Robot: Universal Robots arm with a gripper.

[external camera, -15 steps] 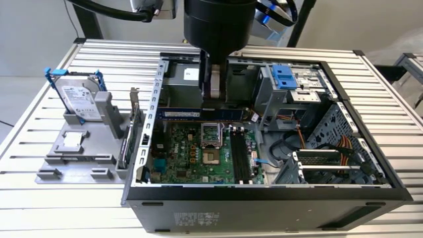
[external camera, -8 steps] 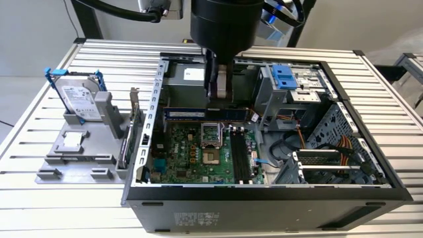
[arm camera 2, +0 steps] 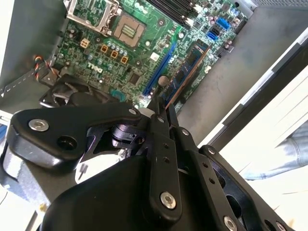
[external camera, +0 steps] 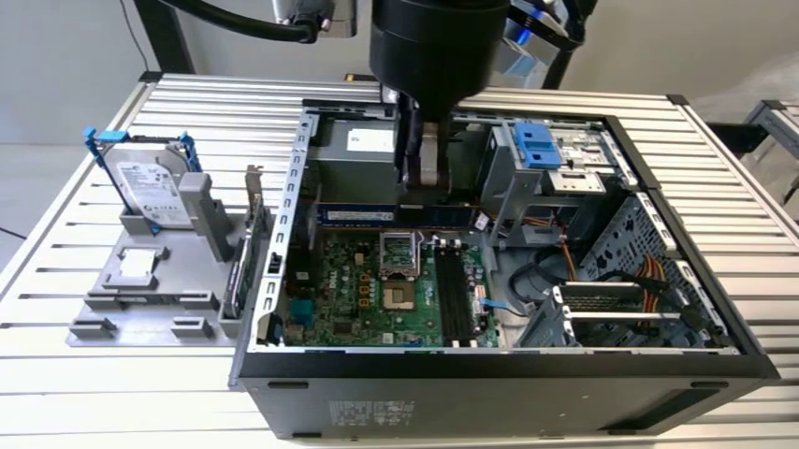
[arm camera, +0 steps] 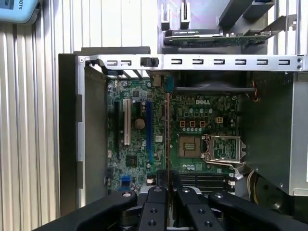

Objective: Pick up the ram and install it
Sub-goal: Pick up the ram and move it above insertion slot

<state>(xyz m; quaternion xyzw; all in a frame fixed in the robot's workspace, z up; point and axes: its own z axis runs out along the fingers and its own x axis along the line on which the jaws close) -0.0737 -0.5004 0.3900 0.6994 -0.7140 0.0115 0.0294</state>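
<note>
The end effector point(external camera: 425, 192) was closed on the ram point(external camera: 362, 215), holding it on edge above the motherboard point(external camera: 362, 290), near the centre of the exterior view. To install it well, I judge it should be parallel to the memory slots point(external camera: 452, 290), level, and pressed evenly.

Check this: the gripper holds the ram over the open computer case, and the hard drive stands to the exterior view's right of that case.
Wrong side: the exterior view shows the hard drive on the exterior view's left of the case. The gripper does hold the ram over it.
</note>
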